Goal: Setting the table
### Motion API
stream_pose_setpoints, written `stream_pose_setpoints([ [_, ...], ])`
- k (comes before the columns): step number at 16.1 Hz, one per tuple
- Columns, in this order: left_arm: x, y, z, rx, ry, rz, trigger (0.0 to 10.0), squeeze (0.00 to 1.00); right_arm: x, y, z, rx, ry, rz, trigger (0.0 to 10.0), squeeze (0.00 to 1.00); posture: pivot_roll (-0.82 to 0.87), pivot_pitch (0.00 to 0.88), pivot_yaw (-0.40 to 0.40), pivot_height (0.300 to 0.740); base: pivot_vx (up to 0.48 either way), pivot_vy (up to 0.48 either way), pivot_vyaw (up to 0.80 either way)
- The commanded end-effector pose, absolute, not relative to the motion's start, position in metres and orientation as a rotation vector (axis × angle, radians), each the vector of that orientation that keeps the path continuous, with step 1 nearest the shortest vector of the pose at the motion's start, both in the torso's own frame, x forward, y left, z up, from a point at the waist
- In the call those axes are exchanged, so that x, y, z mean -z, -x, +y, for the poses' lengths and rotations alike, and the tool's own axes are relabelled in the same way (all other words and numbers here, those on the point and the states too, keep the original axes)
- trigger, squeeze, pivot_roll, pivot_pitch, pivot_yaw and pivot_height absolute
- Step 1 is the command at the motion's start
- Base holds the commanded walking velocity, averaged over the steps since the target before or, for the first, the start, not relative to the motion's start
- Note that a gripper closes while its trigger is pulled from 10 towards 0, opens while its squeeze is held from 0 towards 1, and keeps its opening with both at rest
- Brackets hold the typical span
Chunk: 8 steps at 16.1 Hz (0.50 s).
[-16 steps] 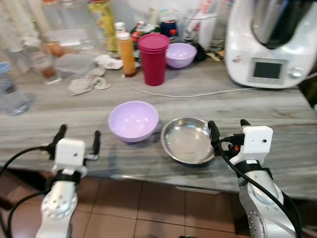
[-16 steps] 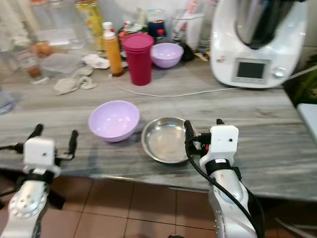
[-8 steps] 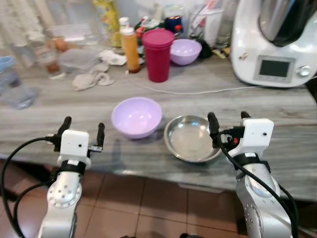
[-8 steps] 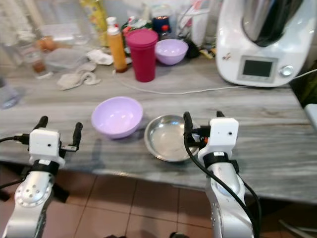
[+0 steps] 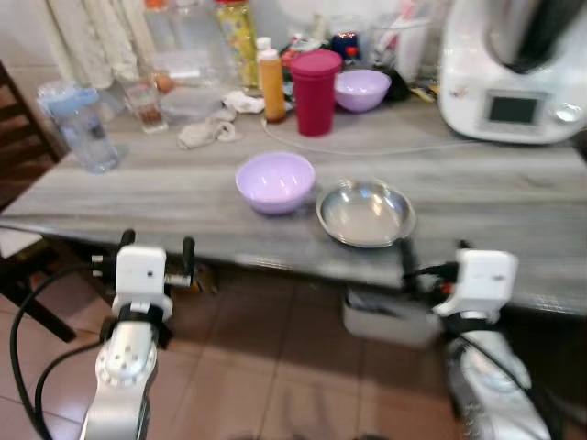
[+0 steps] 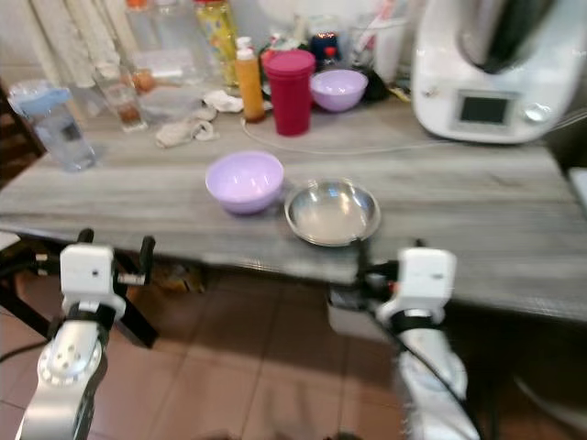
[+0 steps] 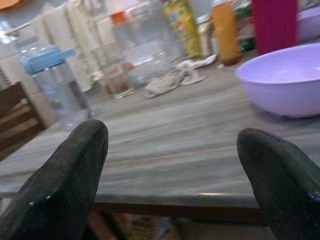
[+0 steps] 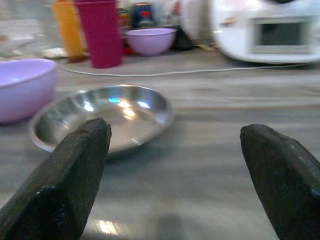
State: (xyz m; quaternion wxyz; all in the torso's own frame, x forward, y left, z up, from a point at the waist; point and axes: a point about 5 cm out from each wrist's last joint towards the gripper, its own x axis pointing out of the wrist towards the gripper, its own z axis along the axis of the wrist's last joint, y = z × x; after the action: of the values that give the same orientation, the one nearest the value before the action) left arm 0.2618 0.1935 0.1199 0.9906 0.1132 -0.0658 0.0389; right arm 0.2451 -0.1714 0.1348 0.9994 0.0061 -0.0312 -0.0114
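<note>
A lilac bowl and a shallow steel dish sit side by side near the front edge of the grey wooden table. A second lilac bowl and a stack of magenta cups stand farther back. My left gripper is open, held in front of the table edge, left of the bowl. My right gripper is open too, just before the edge below the dish. The right wrist view looks at the steel dish off to the left, partly behind the left finger.
A white kitchen machine stands at the back right with its cord across the table. An orange bottle, jars, a crumpled cloth and a blue-lidded jug crowd the back left. A dark chair stands at left; tiled floor below.
The camera has pulled back and lifted: the table now looks farther away and more floor shows. Both grippers have come off the tabletop to in front of its edge, still open.
</note>
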Motion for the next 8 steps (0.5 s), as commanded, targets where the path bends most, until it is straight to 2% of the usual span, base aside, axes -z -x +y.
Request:
stream_pose_setpoints([
  [1, -0.118, -0.261, 0.197, -0.096, -0.222, -0.114, 10.0, 0.00, -0.140, -0.248, -0.165, 0.000, -0.026, -0.087, 10.0, 0.00, -0.21, 0.073, 0.082, 0.740, -0.330, 0.000, 0.00],
  [6, -0.118, -0.267, 0.191, -0.039, -0.227, -0.118, 10.0, 0.00, -0.141, -0.249, -0.160, 0.001, -0.043, -0.097, 10.0, 0.00, -0.22, 0.087, 0.096, 0.740, -0.326, 0.000, 0.00],
  [8, -0.110, -0.266, 0.185, 0.005, -0.184, -0.087, 10.0, 0.00, -0.137, -0.248, -0.160, 0.011, -0.041, -0.089, 10.0, 0.00, -0.22, 0.095, 0.099, 0.740, 0.000, 0.000, 0.00],
])
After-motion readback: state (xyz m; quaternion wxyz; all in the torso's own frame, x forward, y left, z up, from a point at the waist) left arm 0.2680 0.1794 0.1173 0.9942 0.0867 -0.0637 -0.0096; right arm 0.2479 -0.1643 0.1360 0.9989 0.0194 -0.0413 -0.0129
